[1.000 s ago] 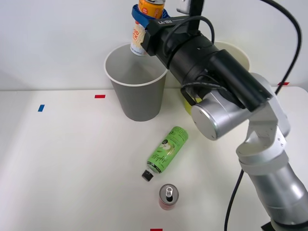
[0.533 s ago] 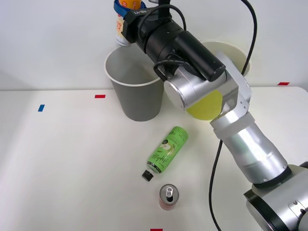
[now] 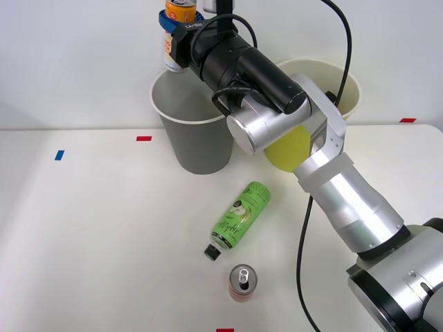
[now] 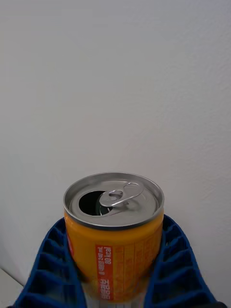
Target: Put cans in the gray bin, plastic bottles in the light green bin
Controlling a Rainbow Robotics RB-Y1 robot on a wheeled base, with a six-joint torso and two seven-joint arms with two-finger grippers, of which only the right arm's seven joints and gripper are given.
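Observation:
My right gripper [image 3: 176, 28] is starting to open around the orange and white can [image 3: 178, 31], holding it upright in the air above the far left rim of the gray bin [image 3: 196, 138]. In the right wrist view the can [image 4: 114, 236] sits between the blue ribbed fingers [image 4: 50, 260], its silver pull-tab top opened. The light green bin [image 3: 325, 86] stands right of the gray one, partly behind my arm. A green-labelled plastic bottle [image 3: 238, 217] with a black cap lies on the table. A red can [image 3: 242, 282] stands upright just in front of it.
Small red tape marks [image 3: 143, 138] and a blue one [image 3: 59, 155] lie on the white table. A white wall rises right behind the bins. My arm reaches across the front of the light green bin.
The gripper carried the orange and white can leftwards, from above the gray bin's middle to above its far left rim. The arm swung round. Bottle and red can stayed put.

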